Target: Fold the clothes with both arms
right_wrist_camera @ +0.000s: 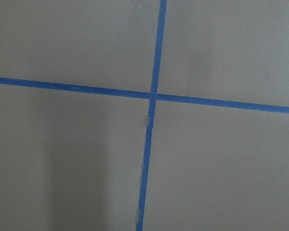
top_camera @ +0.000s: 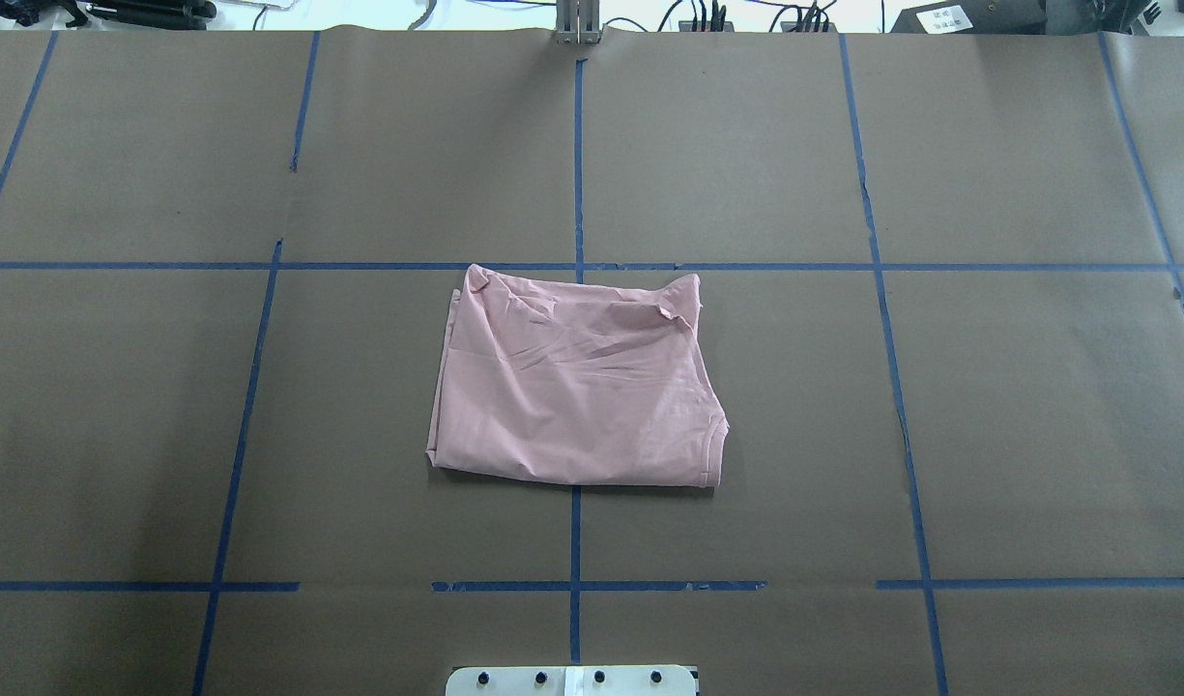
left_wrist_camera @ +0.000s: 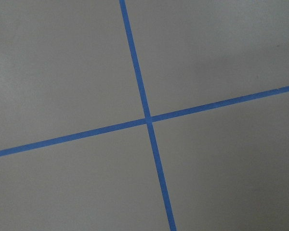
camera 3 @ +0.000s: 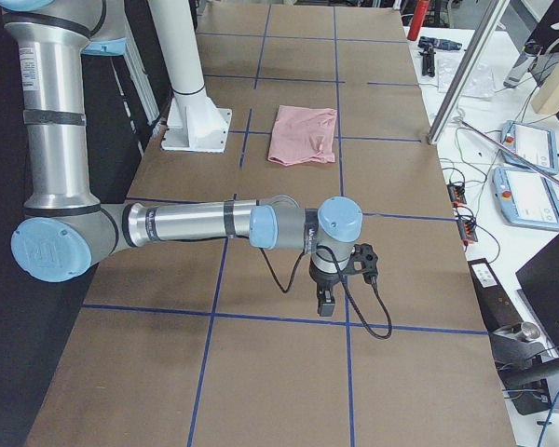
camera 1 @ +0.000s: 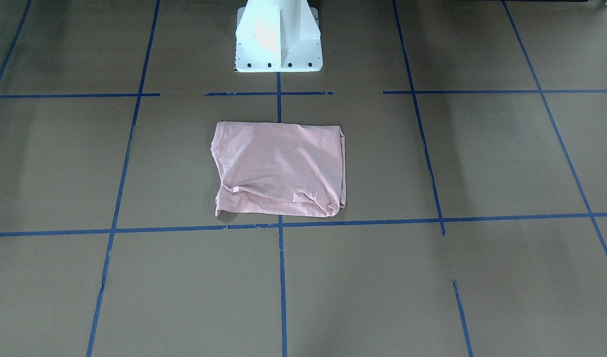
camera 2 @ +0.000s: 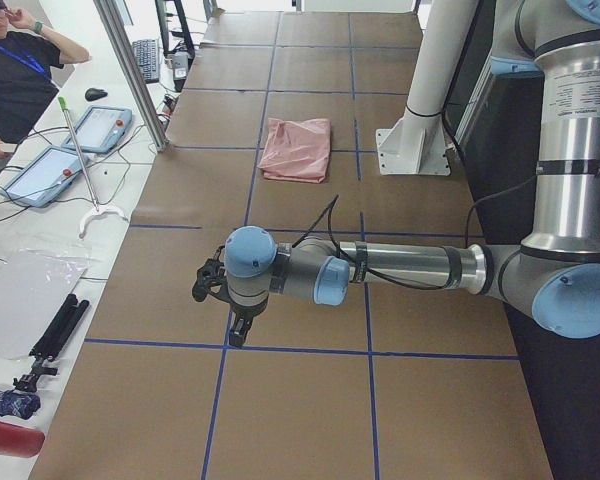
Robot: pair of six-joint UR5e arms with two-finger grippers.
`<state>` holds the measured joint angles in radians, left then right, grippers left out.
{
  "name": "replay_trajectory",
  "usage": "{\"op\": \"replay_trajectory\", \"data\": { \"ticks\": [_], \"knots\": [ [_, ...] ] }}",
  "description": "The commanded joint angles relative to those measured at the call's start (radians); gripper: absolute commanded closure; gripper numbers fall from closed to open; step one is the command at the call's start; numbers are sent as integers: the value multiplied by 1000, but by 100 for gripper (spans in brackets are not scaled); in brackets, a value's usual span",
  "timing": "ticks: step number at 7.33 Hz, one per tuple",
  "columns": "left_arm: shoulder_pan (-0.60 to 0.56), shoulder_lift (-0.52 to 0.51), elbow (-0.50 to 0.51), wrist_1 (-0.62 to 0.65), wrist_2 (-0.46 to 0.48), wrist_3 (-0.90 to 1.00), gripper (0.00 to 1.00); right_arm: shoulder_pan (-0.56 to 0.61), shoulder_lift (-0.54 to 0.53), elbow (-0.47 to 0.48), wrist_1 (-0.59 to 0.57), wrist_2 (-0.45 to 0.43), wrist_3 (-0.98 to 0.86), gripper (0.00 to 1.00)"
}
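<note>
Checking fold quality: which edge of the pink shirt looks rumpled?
The edge of the T-shirt farthest from the white pedestal; it is creased and bunched, while the others lie flatter.

Broad table (camera 1: 481, 158) stretches left, right and below the shirt (camera 1: 281, 168) at centre frame; the white pedestal (camera 1: 278, 39) stands near above it, perhaps narrowing access.

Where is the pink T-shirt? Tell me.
In the overhead view the pink T-shirt lies folded centrally, across the middle blue tape line, just ahead of the white pedestal base.
</note>
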<state>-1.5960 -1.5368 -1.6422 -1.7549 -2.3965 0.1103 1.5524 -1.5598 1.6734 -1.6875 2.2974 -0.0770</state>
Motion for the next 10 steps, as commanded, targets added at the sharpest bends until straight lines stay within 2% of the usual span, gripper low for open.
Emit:
{"op": "replay_trajectory", "data": {
  "ticks": [1, 3, 10],
  "knots": [
    [1, 1, 2, -35, 2, 0, 0, 0, -2, -1, 0, 1, -10, 0],
    [1, 4, 7, -34, 3, -1, 0, -5, 12, 26, 3, 2, -7, 0],
    [2, 9, 10, -34, 5, 2, 0, -9, 0, 25, 0, 4, -3, 0]
  ]
}}
